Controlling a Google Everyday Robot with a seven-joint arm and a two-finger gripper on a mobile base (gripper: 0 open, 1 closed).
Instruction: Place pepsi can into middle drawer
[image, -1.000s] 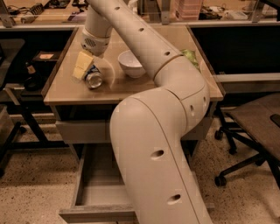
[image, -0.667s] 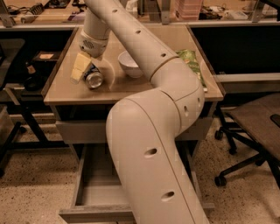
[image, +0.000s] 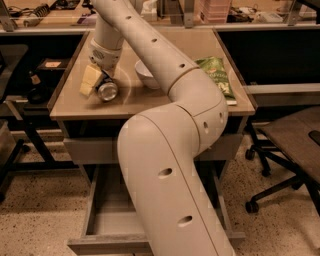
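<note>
The pepsi can (image: 108, 91) lies on its side on the tan table top (image: 150, 102), near the left front, with its silver end facing me. My gripper (image: 92, 81) is down at the table, right beside the can on its left and touching or nearly touching it. My large cream arm (image: 165, 150) runs from the bottom of the view up over the table. Below the table the middle drawer (image: 106, 224) stands pulled open with a grey floor, partly hidden by my arm.
A white bowl (image: 146, 75) sits just right of the can, partly behind my arm. A green chip bag (image: 218, 76) lies at the table's right side. An office chair (image: 292, 137) stands to the right, dark furniture (image: 20, 100) to the left.
My gripper has dropped slightly toward the table beside the can. My arm's elbow has shifted a little. The can lies in the same place.
</note>
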